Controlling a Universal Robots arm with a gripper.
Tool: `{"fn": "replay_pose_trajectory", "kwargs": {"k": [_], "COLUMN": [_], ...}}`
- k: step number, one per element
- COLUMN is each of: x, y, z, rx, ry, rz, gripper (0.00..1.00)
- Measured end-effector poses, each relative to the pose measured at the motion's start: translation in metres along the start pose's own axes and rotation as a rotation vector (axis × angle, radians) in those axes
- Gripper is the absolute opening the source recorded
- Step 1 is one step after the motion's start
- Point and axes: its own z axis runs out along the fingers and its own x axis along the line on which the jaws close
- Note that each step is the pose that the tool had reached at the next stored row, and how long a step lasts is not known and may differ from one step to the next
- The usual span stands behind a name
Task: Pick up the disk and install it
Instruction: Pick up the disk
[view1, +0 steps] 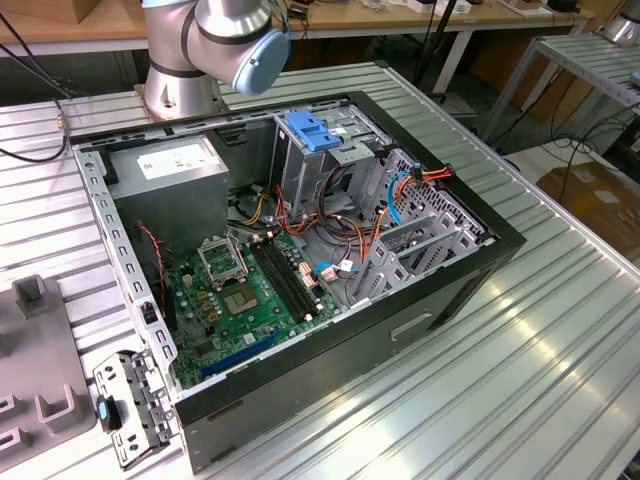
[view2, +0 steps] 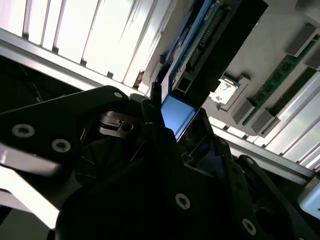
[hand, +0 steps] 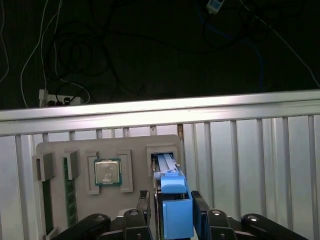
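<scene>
The task is in its first half. The pincer (hand: 173, 210) is clenched on the disk (hand: 167, 170), so the pick-up is under way. The fitting into the computer case (view1: 440, 290) is not yet done.

In the first wrist view the disk stands on edge in a slot of a grey tray (hand: 55, 147) lying on the ribbed metal bench (hand: 260, 150). The same tray also carries a processor chip (hand: 107, 172) and a memory stick (hand: 70, 195). The two fingers (hand: 197, 212) sit on either side of the blue frame at the near end of the disk, tight against it. The rest of the disk runs away from the pincer into the slot. It has not yet lifted clear of the slot.

The second wrist view looks past the pincer's body along the black side of the disk, with its blue edge between the fingers and the tray just beyond.

In the exterior view the case lies open on the bench, its drive cage (view1: 345, 175) topped by a blue bracket (view1: 308, 130).
</scene>
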Motion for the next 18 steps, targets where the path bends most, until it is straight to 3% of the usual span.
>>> {"fn": "replay_pose_trajectory", "kwargs": {"k": [7,18], "x": [-0.0017,-0.0017], "y": [0.0009,0.0007], "z": [0.0057,0.0076], "rx": [-0.0003,-0.0023], "ry": [0.0009,0.0013], "rz": [0.009,0.015], "gripper": [0.45,0.45]}}
